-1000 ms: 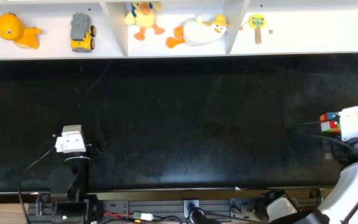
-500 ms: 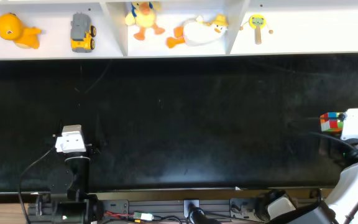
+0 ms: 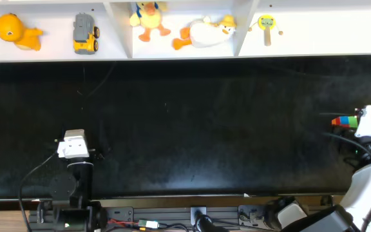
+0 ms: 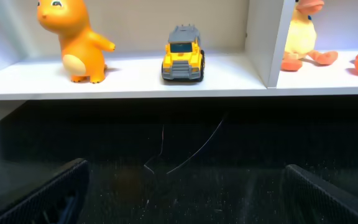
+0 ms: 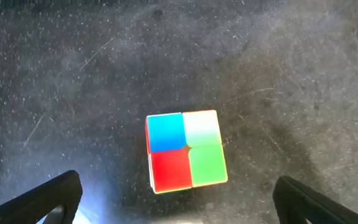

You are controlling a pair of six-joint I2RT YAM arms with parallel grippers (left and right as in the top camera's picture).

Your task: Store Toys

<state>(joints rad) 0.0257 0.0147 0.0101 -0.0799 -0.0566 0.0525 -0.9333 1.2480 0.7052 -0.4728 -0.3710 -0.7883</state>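
Right pincer (image 5: 180, 206) shifted forward, spread above colour cube (image 5: 186, 151).

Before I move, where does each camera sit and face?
Top: fixed overhead, looking down on table and shelf; left arm, right arm at bottom.
Left wrist: low, facing the shelf's truck; left gripper open at the edge.
Right wrist: looking down on the cube; right gripper open, flanking it.
Top and right wrist share the cube.

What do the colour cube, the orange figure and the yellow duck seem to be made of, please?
Colour cube: likely hard plastic, flat glossy panels. Orange figure: probably smooth moulded plastic or vinyl, slight sheen. Yellow duck: apparently plush fabric, soft fuzzy outline.
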